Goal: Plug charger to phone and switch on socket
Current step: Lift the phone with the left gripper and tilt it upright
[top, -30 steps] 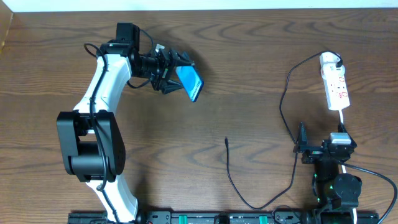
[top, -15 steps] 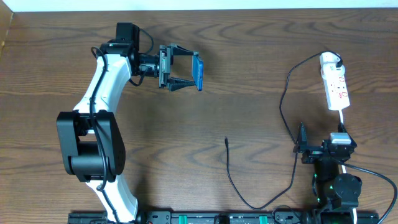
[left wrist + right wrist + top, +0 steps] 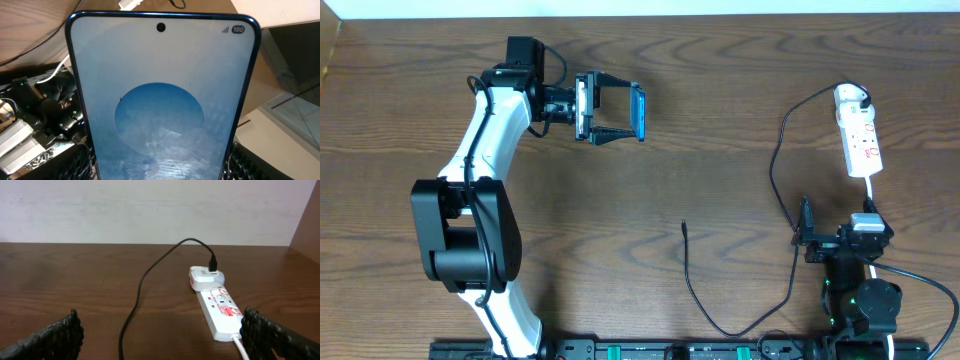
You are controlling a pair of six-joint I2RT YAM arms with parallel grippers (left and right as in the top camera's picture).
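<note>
Two arms work at a dark brown wood-grain surface (image 3: pixel 720 90) whose far edge meets a pale wall (image 3: pixel 150 205). A brown side panel (image 3: pixel 306 225) rises at the right edge, and a black mounting rail (image 3: pixel 670 350) runs along the near edge.

Over the far left part, the left pincer (image 3: pixel 632 112) is spread to the phone's width and clamps the phone (image 3: pixel 160 100) by its two long sides. The blue screen is turned back toward the wrist, with its camera hole uppermost in the wrist view. How high it sits above the wood cannot be told.

At the near right corner, the right pincer (image 3: pixel 162 340) stands wide apart, gripping nothing, and aims at the socket (image 3: pixel 861 140). That white power strip lies along the right edge, well apart from the phone.

The charger (image 3: pixel 775 170) has its white plug (image 3: pixel 850 98) seated in the strip's far end. Its black cable arcs left, runs toward the near edge just beside the right pincer, loops by the rail and ends with the connector tip (image 3: pixel 684 226) lying on the wood near the middle.

A broad stretch of wood separates the phone from that tip. The socket sits close to the right edge, with less room around it.
</note>
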